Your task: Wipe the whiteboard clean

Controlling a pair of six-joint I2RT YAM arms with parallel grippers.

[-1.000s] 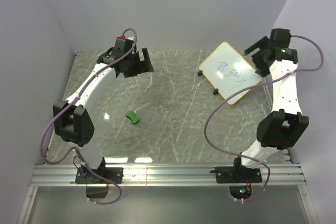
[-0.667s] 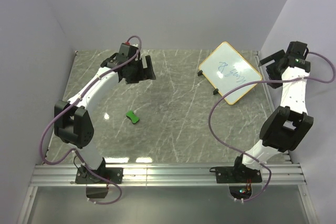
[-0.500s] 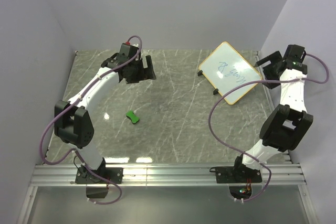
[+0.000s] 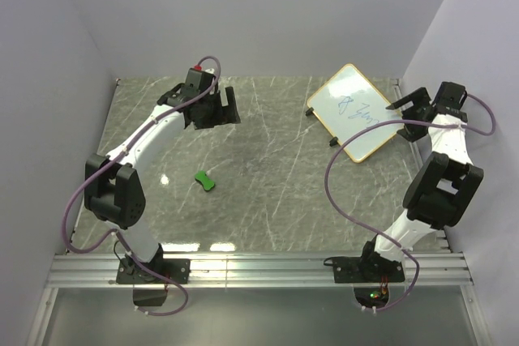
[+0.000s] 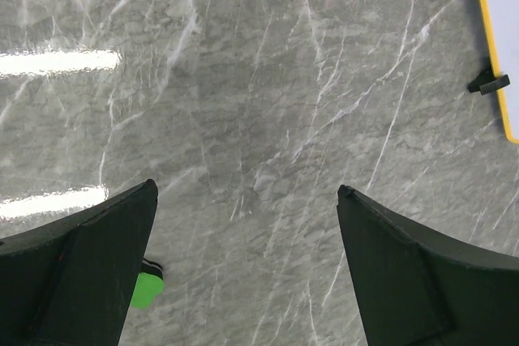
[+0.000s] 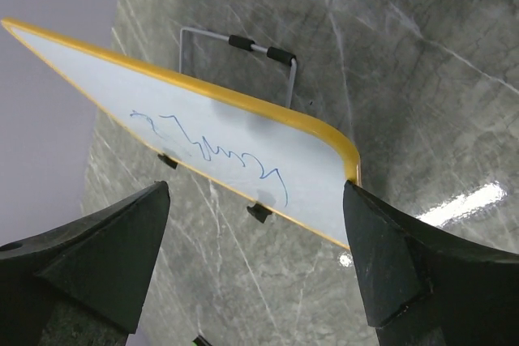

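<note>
The whiteboard [image 4: 354,111] stands tilted on small black feet at the back right of the table, with a tan frame and blue scribbles; the right wrist view [image 6: 243,160] shows it too, and its edge shows in the left wrist view [image 5: 496,54]. My right gripper [image 4: 409,104] is open and empty, just right of the board. A small green eraser [image 4: 206,181] lies on the table left of centre; its tip shows in the left wrist view [image 5: 147,288]. My left gripper [image 4: 225,108] is open and empty, above the back left of the table.
The grey marble table [image 4: 268,168] is walled by pale panels at the back and both sides. A wire stand [image 6: 243,46] props the board from behind. A metal rail [image 4: 259,269] runs along the near edge by the arm bases.
My right gripper has moved lower. The whiteboard stayed where it was. My left gripper barely moved.
</note>
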